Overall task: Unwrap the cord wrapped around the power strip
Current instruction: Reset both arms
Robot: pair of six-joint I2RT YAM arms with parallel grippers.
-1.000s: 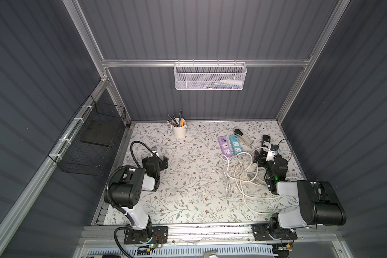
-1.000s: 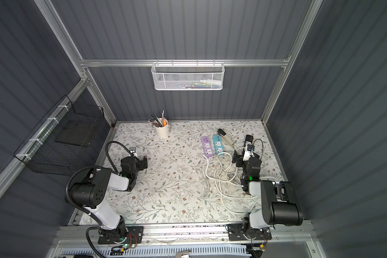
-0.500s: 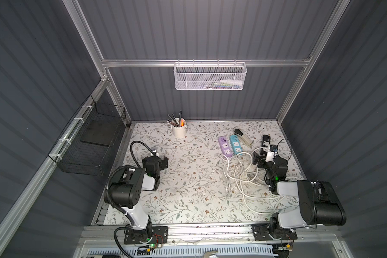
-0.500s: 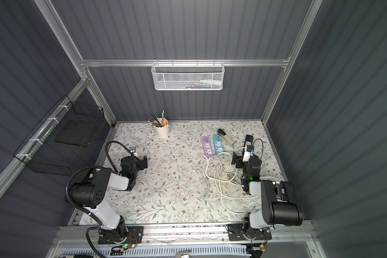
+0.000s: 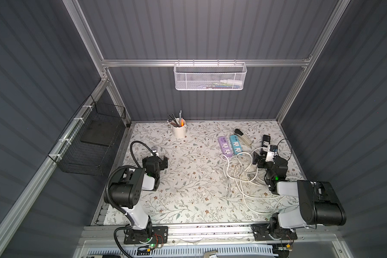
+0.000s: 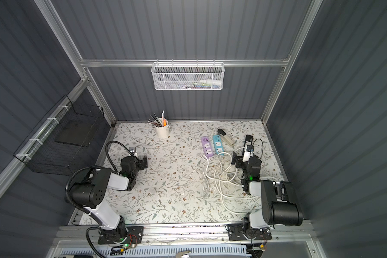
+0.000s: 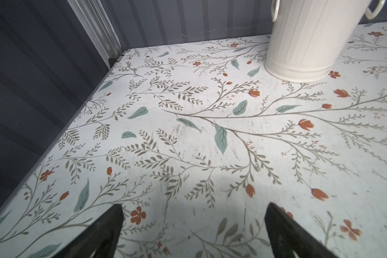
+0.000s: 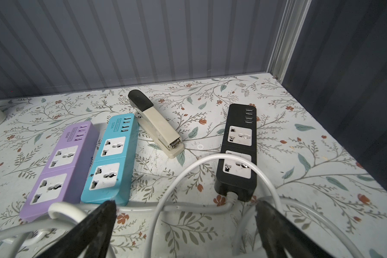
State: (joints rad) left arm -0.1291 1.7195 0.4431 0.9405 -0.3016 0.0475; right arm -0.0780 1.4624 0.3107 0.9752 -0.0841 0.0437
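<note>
Three power strips lie at the back right: purple (image 5: 225,146), blue (image 5: 235,145) and black (image 5: 265,141). Their white cords (image 5: 239,172) sprawl in loose loops in front of them. In the right wrist view one cord loop (image 8: 210,159) arches over the near socket of the black strip (image 8: 238,134); the purple strip (image 8: 60,165) and blue strip (image 8: 112,156) carry no cord. My right gripper (image 8: 187,206) is open just above the cords, at the black strip's cord end, holding nothing. My left gripper (image 7: 193,208) is open over bare table at the left.
A beige and black stapler (image 8: 156,127) lies between the blue and black strips. A white cup of pens (image 5: 178,130) stands at the back middle. A black wire basket (image 5: 92,143) hangs on the left wall. A white mesh basket (image 5: 209,77) hangs on the back rail.
</note>
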